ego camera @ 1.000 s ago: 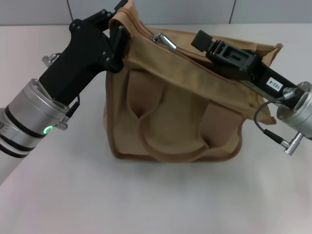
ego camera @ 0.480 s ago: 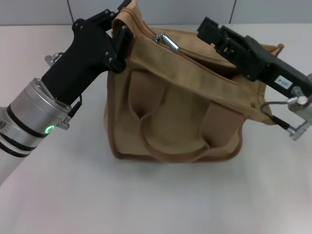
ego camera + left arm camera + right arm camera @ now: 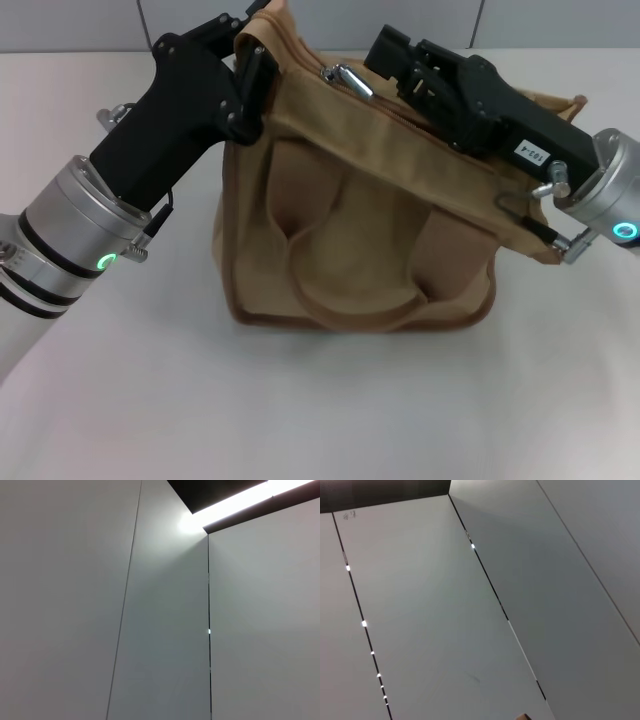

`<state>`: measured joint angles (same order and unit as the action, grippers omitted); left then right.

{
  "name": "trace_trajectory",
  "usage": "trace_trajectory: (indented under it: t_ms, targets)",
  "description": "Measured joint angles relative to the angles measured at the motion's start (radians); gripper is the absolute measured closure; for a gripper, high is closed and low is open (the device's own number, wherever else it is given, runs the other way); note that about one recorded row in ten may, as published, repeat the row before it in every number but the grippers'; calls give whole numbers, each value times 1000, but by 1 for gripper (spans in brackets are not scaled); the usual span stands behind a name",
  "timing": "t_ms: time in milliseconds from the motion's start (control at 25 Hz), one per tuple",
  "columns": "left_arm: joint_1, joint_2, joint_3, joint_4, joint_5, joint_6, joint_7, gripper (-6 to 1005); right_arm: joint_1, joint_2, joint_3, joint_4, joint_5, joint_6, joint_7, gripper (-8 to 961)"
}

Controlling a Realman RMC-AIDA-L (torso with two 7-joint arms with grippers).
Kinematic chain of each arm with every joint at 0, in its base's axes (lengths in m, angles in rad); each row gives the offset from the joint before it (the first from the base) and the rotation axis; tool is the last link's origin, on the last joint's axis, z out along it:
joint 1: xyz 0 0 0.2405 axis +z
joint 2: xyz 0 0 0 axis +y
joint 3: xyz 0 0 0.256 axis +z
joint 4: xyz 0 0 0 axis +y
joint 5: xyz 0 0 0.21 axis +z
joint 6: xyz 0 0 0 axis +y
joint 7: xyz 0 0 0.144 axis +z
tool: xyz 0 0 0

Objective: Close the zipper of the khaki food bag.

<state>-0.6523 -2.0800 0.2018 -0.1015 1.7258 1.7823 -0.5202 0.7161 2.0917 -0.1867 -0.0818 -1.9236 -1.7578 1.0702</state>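
Since a second ago, right gripper (image 3: 385, 48) has slid left to the silver pull of the zipper (image 3: 345, 77) atop the khaki food bag (image 3: 360, 200) mid-table, its claw state unclear, left gripper (image 3: 250, 55) pinching the bag's far-left corner; next, I judge, grasp the pull and draw it along.

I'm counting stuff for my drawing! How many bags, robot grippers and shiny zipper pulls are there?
khaki food bag: 1
Grippers: 2, the left gripper and the right gripper
Silver zipper pull: 1
Total: 4
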Motion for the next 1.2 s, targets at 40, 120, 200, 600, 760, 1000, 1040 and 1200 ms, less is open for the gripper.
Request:
trace_trajectory:
  t_ms: [40, 120, 200, 600, 760, 1000, 1040, 1200]
  targets:
    - [-1, 0, 0, -2, 0, 0, 0, 947, 3, 0, -1, 7, 0, 2, -16, 757]
    - [-1, 0, 0, -3, 0, 0, 0, 947, 5, 0, -3, 10, 0, 3, -23, 756]
    - [-1, 0, -1, -3, 0, 0, 1, 946, 9, 0, -7, 16, -1, 4, -34, 755]
    - [-1, 0, -1, -8, 0, 2, 0, 945, 12, -1, -8, 27, -7, 34, -40, 753]
    - [-2, 0, -1, -10, 0, 3, -1, 944, 20, -1, -13, 34, -8, 46, -40, 752]
    - [-3, 0, -1, -12, 0, 3, -1, 943, 27, -1, -22, 42, -9, 46, -41, 752]
    - [-3, 0, -1, -13, 0, 3, -1, 943, 27, -1, -24, 43, -9, 43, -41, 752]
    - [-3, 0, -1, -14, 0, 3, -1, 942, 29, -1, -30, 44, -9, 42, -41, 751]
